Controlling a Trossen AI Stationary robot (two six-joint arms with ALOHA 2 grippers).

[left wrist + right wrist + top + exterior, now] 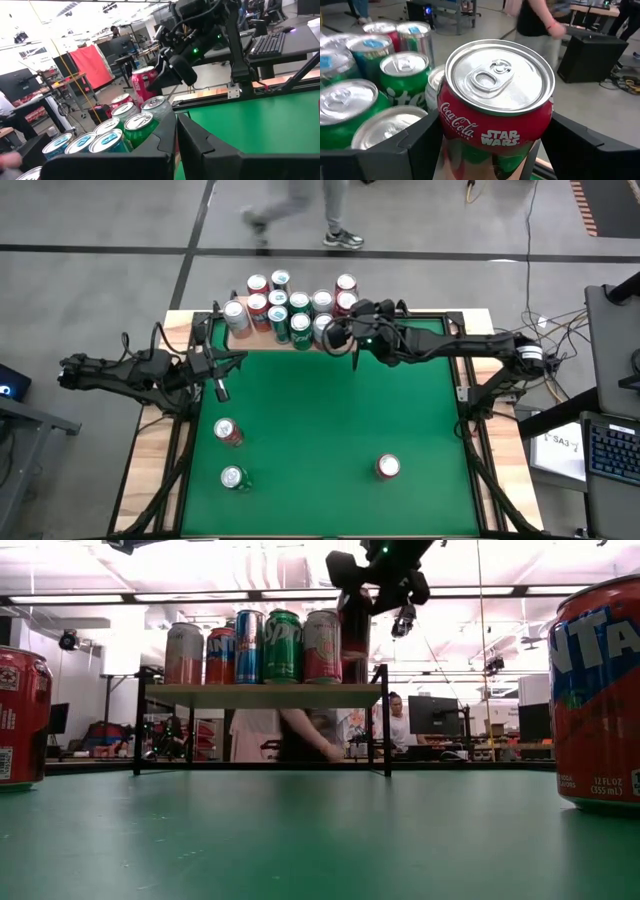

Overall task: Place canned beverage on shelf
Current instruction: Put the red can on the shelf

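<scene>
Above the shelf's (262,695) right end, the right gripper (485,145) is pinching a red Coca-Cola can (497,102); the left gripper (218,385) is waiting nearby, fingers together.

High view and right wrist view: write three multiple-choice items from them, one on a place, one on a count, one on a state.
1. Where is the right gripper?
A. At the right end of the shelf
B. Over the table's near edge
C. Beside the left arm's base

2. How many cans are on the green table, off the shelf?
A. One
B. Three
C. Five

3. What state is the right gripper in?
A. Open, empty
B. Shut on a green can
C. Shut on the red Coca-Cola can

Key: 1 A, the high view shows it there. 2 B, two cans at the left, one at the right. 3 C, the can sits between its fingers.
</scene>
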